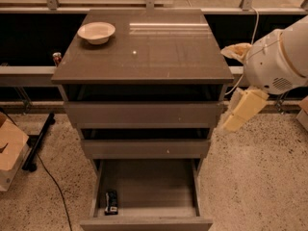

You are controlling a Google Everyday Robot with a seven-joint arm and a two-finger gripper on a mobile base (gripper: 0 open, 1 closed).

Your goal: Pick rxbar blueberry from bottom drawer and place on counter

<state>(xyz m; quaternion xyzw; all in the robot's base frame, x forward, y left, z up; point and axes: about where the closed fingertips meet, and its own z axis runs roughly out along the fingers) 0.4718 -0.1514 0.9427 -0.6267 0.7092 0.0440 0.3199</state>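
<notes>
While the gripper (243, 110) is held at the 4 o'clock side of the worktop (159, 57), just off its right edge, the rxbar blueberry (111, 202) is seen lying flat in the front left corner of the pulled-out bottom drawer (154, 182). It is well apart from the gripper, at its 8 o'clock. The gripper is spread wide.

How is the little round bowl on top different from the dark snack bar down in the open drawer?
The round cream bowl is pale and curved; the flat rectangular snack bar is dark. The bowl sits high on the glossy grey-brown counter, back left; the bar lies low in the open bottom drawer, front left. Both are untouched: the gripper hangs right of the cabinet.
</notes>
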